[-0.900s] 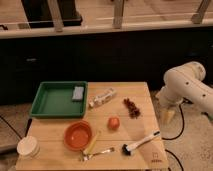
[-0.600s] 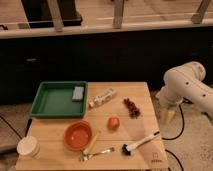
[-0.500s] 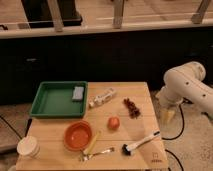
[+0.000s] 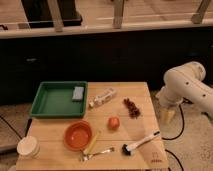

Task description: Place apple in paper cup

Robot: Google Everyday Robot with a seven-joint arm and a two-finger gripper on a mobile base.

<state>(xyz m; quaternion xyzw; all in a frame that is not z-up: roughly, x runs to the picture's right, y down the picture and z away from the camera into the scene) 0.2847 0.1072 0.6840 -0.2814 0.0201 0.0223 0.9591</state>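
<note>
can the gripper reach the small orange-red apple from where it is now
Probably yes. The gripper hangs right of the wooden table, and the small round orange-red apple stands alone mid-table. Only the low dark red-brown cluster of pieces lies between them, so coming from above looks free.

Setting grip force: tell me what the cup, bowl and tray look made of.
Cup: probably paper, going by its matte cream wall. Bowl: likely plastic, an even orange with a slight sheen. Tray: likely plastic, a uniform green with a moulded raised rim. The gripper hangs right of the table, touching none of them.
</note>
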